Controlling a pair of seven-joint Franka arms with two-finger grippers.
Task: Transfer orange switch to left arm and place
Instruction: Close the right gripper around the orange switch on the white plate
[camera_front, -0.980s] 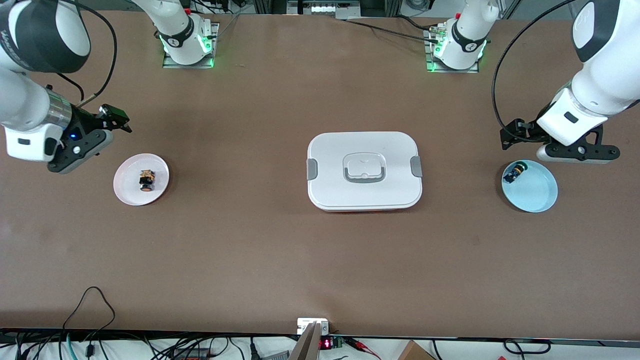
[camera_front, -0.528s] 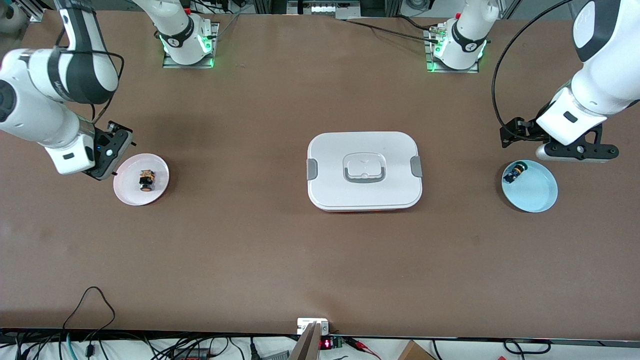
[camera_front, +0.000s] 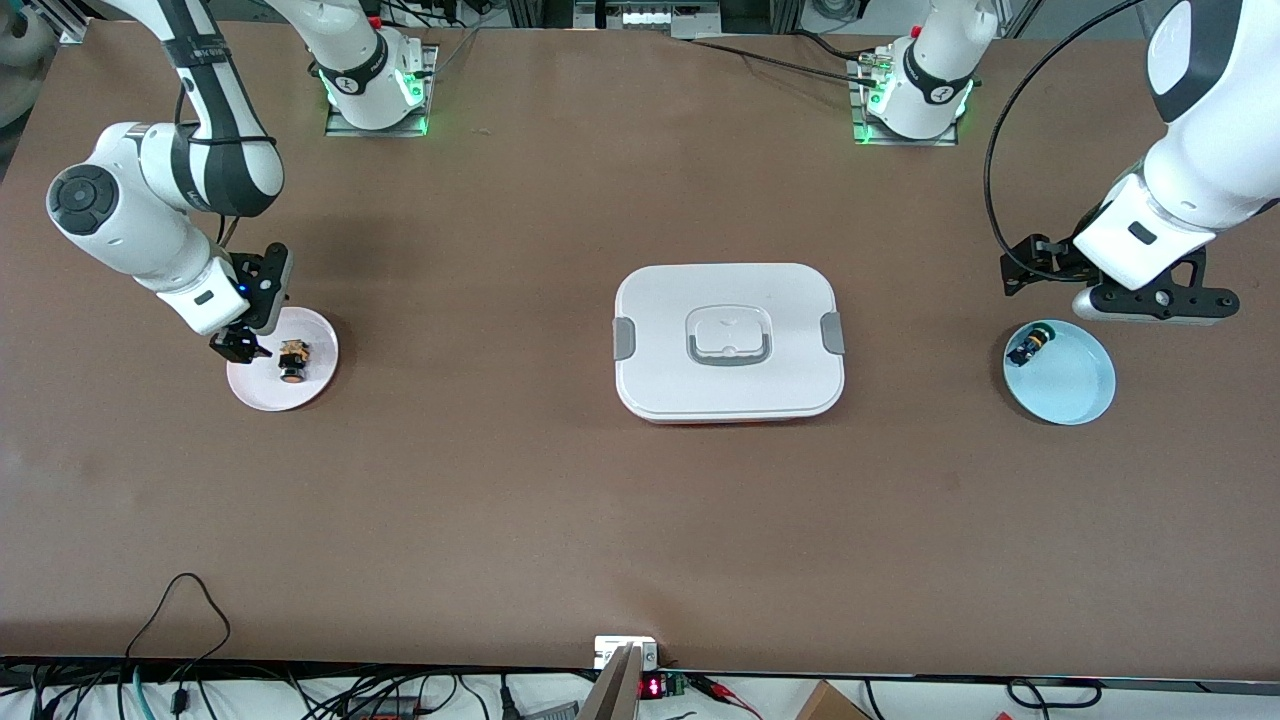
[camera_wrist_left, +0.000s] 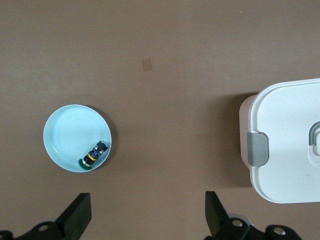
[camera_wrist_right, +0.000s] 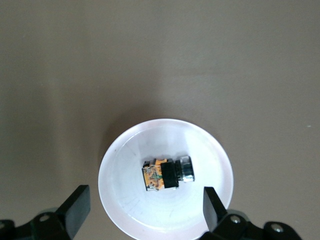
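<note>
While the left gripper (camera_front: 1155, 300) is waiting, jaws apart, the right gripper (camera_front: 240, 345), fingers spread, is descending toward the orange switch (camera_front: 292, 360), pickup nearing.

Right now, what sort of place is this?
Probably a robotics lab bench. Two bolted-down arms work one brown table, cables and electronics crowd its edge nearest the front camera, and the props look staged: a box between two plates, each holding a switch.

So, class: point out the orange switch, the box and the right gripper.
orange switch (camera_wrist_right: 166, 174): right wrist view, black middle.
box (camera_front: 729, 295): front view, bare lid.
right gripper (camera_front: 240, 346): front view, between its fingertips.
</note>
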